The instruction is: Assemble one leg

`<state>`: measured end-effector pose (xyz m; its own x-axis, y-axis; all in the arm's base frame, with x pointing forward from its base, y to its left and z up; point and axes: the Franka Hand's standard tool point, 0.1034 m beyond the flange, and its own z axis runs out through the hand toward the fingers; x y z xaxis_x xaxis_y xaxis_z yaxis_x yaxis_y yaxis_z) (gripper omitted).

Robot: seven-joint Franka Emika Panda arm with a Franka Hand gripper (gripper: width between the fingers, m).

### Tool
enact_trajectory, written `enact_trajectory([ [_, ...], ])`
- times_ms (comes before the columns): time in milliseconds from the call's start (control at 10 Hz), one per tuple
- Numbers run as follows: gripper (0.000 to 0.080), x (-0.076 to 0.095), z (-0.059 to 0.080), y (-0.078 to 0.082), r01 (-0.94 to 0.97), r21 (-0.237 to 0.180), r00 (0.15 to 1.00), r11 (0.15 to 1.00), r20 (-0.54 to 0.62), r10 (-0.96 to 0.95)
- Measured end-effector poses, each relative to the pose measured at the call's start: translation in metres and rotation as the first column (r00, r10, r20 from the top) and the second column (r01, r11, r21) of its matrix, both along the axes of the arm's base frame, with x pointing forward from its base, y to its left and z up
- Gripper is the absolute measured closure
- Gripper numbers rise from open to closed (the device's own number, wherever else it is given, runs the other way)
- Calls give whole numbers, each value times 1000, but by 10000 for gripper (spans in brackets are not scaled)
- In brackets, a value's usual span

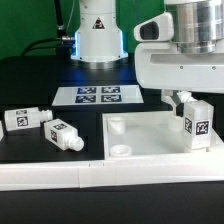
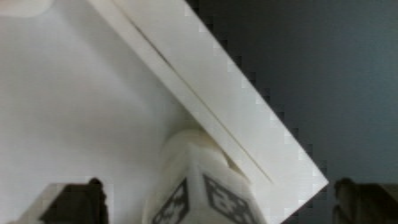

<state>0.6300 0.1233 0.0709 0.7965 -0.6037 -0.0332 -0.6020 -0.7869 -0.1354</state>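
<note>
1. Black tabletop fills the scene, with the robot's white base at the back and the thin flat white marker board with its tag squares lying just in front of that base.
2. Toward the exterior view's right, the small white stubby leg with black-and-white tag stickers stands upright under the white two-finger gripper, at the near right corner of the large white square panel with round corner holes.
3. The fingers are wide open around the leg's upper end; contact itself is partly hidden, but they are not gripping it.
4. The relation that matters: the leg's long axis runs vertically, straight below the fingers and in line with them, over the panel's corner. Whether its stub end sits in a hole cannot be told.
5. Two more tagged white pegs, one and another, lie on their sides on the table toward the exterior view's left, well apart from the gripper.
6. The wrist view adds what the exterior view lacks: the leg centred between the two dark fingertips, with the panel's edge running diagonally behind it against the dark table.
</note>
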Motion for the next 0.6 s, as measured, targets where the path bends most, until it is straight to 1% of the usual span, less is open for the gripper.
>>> enact_trajectory([
  [200, 152, 0, 0, -1, -144, -10, 989, 990, 18, 144],
  [300, 151, 0, 0, -2, -227, -23, 973, 974, 26, 228],
  [400, 151, 2, 0, -8, -468, -80, 881, 880, 31, 472],
  [500, 151, 4, 1, -7, -589, -112, 804, 801, 19, 594],
  [600, 151, 4, 1, -5, -574, -108, 815, 812, 21, 579],
])
